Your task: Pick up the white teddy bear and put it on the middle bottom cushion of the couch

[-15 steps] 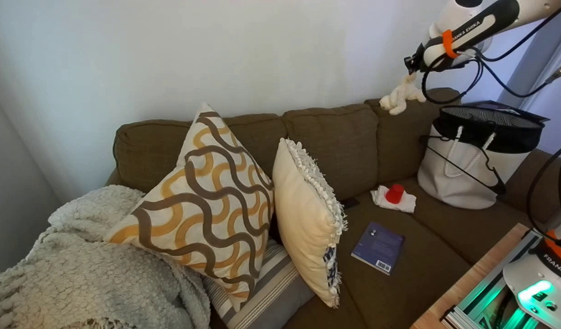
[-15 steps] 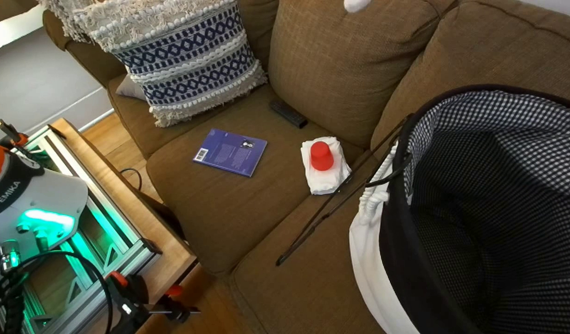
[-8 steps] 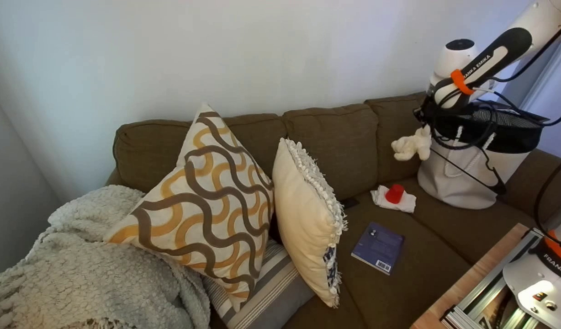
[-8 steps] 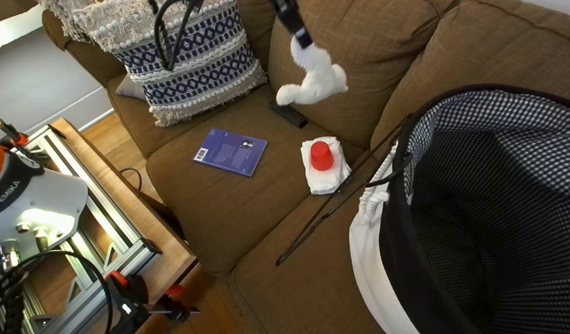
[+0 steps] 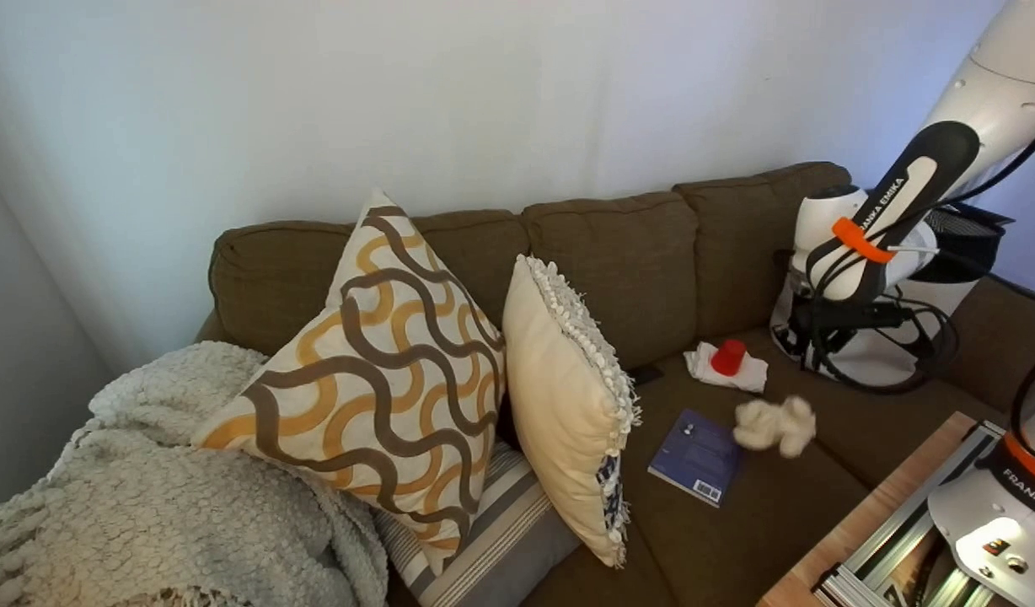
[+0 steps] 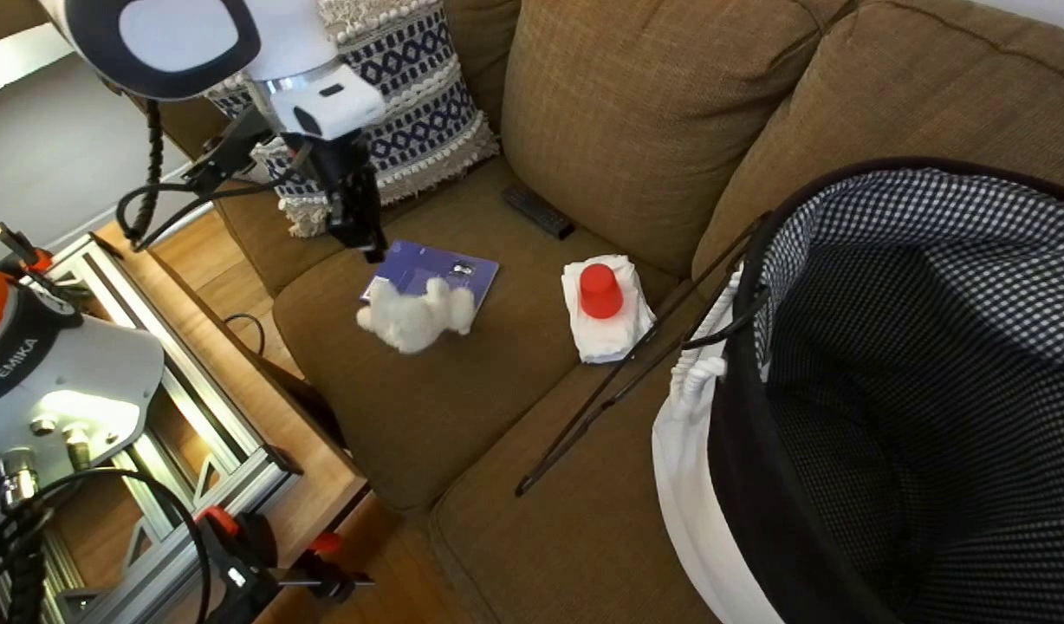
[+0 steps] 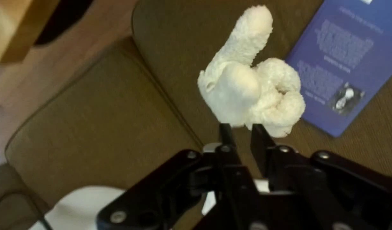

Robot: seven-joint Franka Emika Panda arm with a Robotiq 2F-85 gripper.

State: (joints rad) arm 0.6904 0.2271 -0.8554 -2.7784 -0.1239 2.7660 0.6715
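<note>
The placing step looks to be in hand, at the very release: the white teddy bear [image 6: 418,316] is over the middle seat cushion [image 6: 411,407] of the dark olive-brown couch [image 5: 652,270], by the purple book [image 6: 450,267]. The Robotiq gripper [image 7: 241,127] stands with its fingertips [image 7: 226,134] a little parted, and nothing shows clasped between them. In the wrist view the bear is just beyond those tips; in an exterior view it is on the near side of the gripper [image 6: 373,253] and to the right, with a strip of the book showing between. The bear [image 5: 774,426] is blurred in an exterior view, so I cannot tell whether it rests on the fabric or is in the air. As I judge it, the next move is to let it settle, watch that it does not roll rightward over the seam [image 6: 497,444], then raise the gripper straight up, so that no plush limb catches
</note>
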